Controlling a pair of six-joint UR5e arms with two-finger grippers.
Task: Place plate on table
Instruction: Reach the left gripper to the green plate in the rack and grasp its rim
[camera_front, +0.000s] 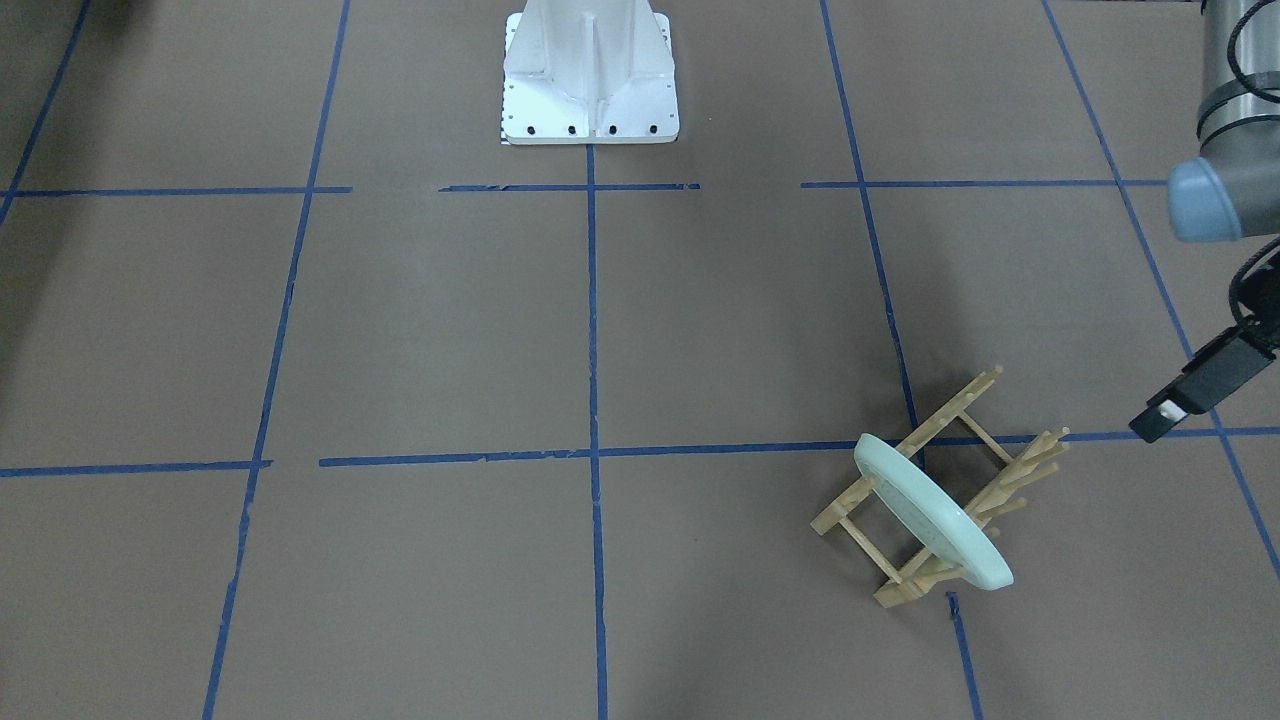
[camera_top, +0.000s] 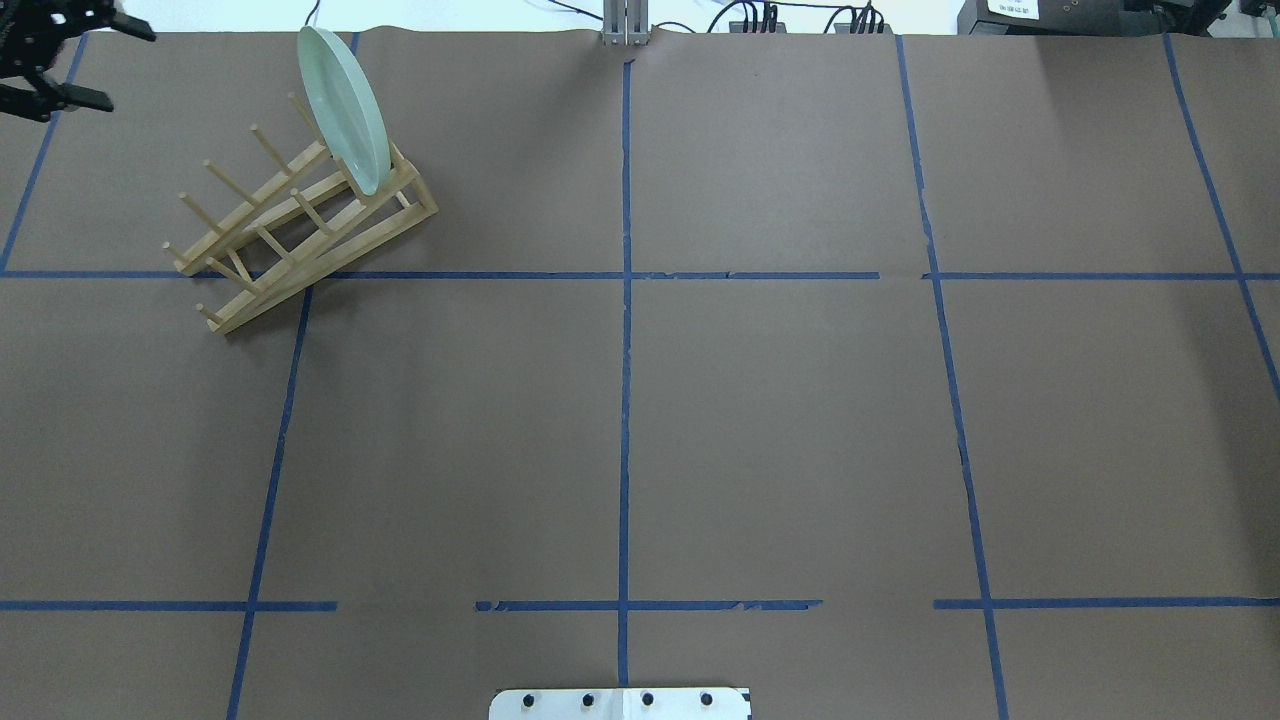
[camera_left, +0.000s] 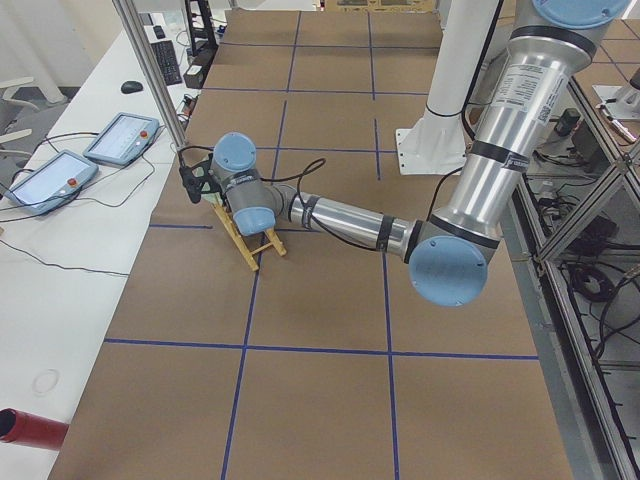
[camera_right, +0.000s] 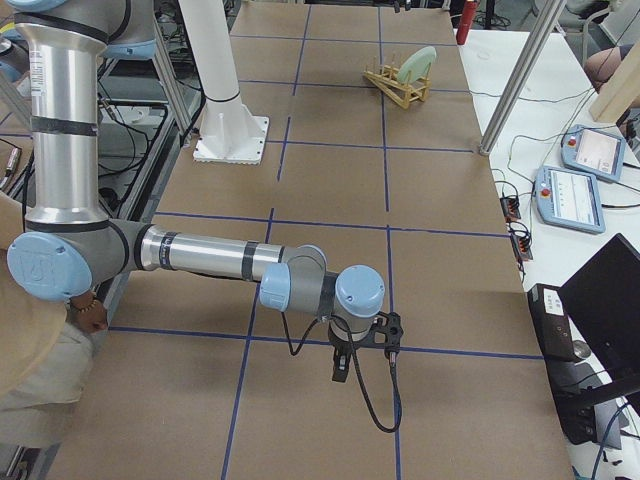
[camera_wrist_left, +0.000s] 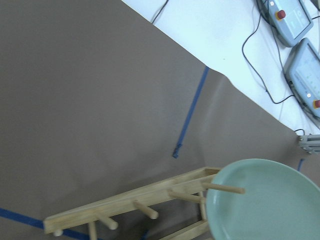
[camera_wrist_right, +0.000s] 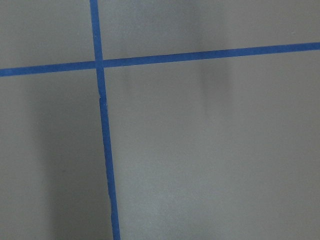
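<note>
The brown paper-covered bench (camera_top: 780, 420), gridded with blue tape, carries a wooden peg rack (camera_top: 290, 225). The left arm (camera_left: 340, 215) stretches low over the bench toward the rack, while the right arm (camera_right: 200, 255) lies well apart from the rack, out at the opposite end. The mint-green plate (camera_top: 345, 105) stands on edge in the rack's end slot, the one farthest from the robot, tilted against the pegs rather than lying on the bench. The left fingers (camera_top: 80, 98) hang spread near the rack, on its outer side, clear of plate and pegs and pinching nothing. The right fingers (camera_right: 388, 332) are spread
</note>
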